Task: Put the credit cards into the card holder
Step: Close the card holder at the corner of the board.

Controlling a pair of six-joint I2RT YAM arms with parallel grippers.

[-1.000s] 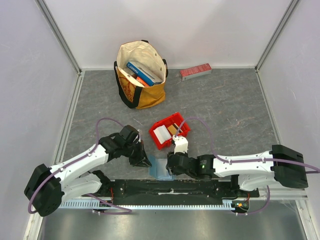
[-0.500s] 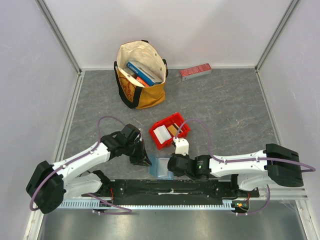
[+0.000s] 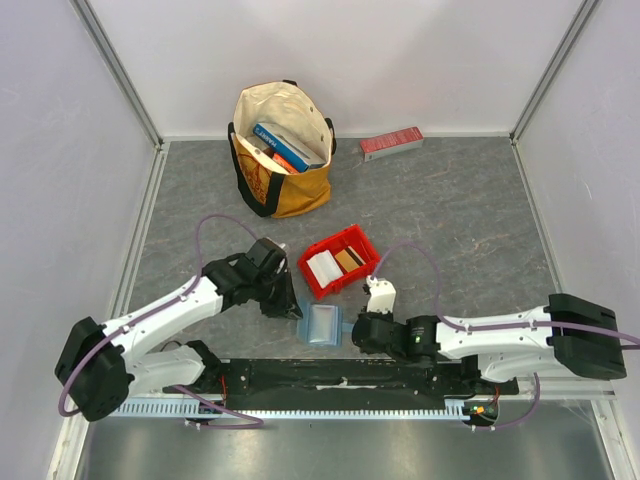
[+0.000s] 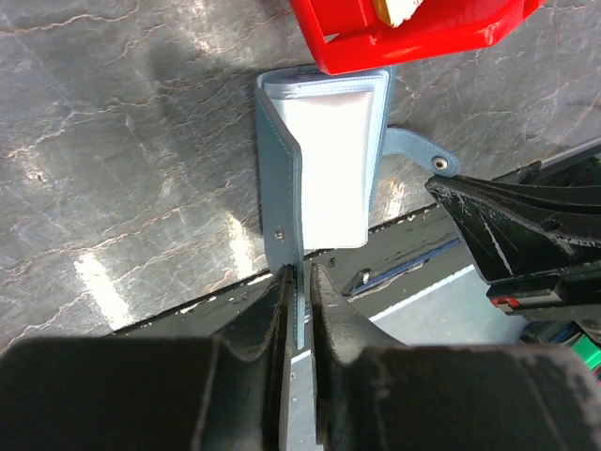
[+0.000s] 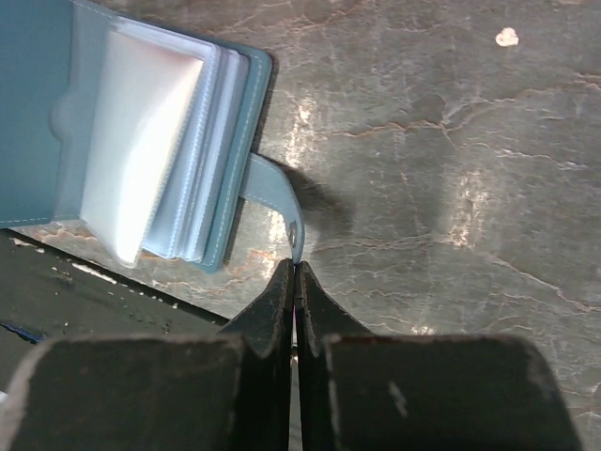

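Note:
The teal-blue card holder [image 3: 322,325] lies open just below the red bin [image 3: 366,244]. Its clear slotted leaves [image 4: 329,160] face up and its left cover stands on edge. That cover's edge sits between the fingers of my left gripper [image 4: 302,282], against the left finger, with a thin gap at the right one. My right gripper [image 5: 296,271] is shut on the tip of the closure tab [image 5: 274,193]. The credit cards rest in the bin, a white one [image 3: 322,267] and a tan one [image 3: 347,258].
A canvas tote bag [image 3: 280,150] with books stands at the back, and a long red box [image 3: 391,143] lies by the far wall. The black rail [image 3: 340,375] runs along the near edge, close under the card holder. Walls close in both sides.
My right gripper has shut and drawn to the right with the tab. The card holder has spread open and shifted up. My left gripper moved toward the back and its jaws eased slightly apart.

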